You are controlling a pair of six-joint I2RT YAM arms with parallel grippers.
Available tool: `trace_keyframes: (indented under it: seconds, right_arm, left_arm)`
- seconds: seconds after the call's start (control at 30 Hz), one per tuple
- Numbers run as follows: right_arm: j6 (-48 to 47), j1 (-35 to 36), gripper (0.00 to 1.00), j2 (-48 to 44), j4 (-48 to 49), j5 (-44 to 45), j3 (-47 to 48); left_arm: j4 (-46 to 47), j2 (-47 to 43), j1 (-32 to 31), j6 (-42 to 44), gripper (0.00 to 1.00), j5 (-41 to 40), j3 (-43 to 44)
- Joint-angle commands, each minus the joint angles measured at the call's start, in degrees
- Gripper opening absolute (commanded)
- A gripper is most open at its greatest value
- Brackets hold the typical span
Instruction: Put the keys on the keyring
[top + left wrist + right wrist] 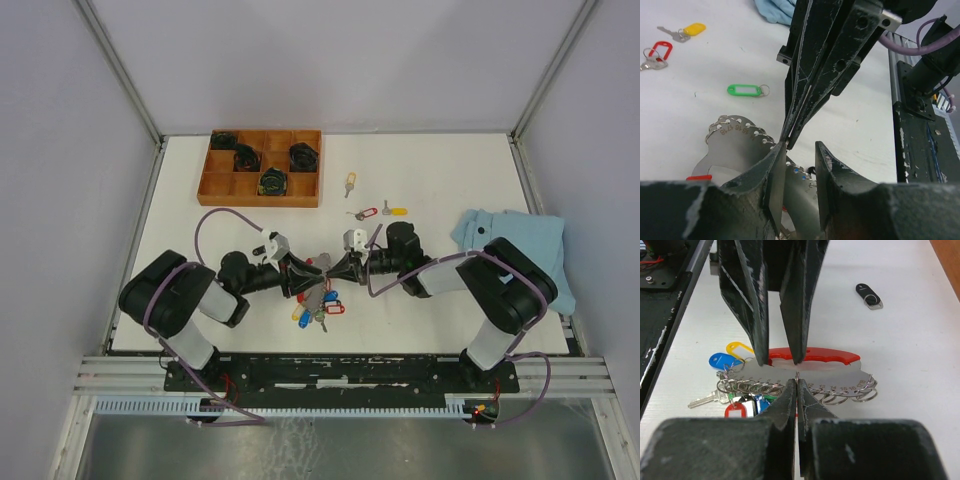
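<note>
keyring (840,376): matt brushed metal | tags (720,361): glossy plastic | tray (260,201): wood | cloth (480,229): soft

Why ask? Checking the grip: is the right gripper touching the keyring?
Touching: the right wrist view shows the shut right gripper pinching the ringed edge of the keyring.

The keyring (830,356) between the black, white-scuffed left jaws and right jaws has a red strap, a silvery grey band, and blue, yellow and red tags. Beyond the left jaws, a green tag (744,90), red tag (660,50) and yellow tag (694,29) lie on the white counter (840,125). Beyond the right jaws lies a black fob (869,294).
</note>
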Motion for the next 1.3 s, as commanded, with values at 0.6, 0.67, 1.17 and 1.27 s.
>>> trace_keyframes:
  seconds: [0.6,0.67,1.17,1.27]
  right_arm:
    - [-6.31,-2.36,0.01,-8.14,-11.13,-6.22,2.01]
    - [-6.24,-2.32,0.01,-8.1,-11.11,-6.34,2.08]
    - [-4.35,-2.39,0.01,-7.74,-8.72,-7.0,1.98]
    - [-4.09,-2.33,0.01,-7.71,-8.39,-7.07,1.96]
  left_arm:
    - [-11.41,-5.09,-1.8,16.97,0.35,4.85,3.57]
    - [-11.44,-4.29,-2.54,18.34,0.34,5.41,3.79]
    - [-15.2,-1.18,-3.89,21.94,0.25,1.87,5.92]
    - [-14.31,-0.86,-3.89,21.52,0.25,1.7,5.86]
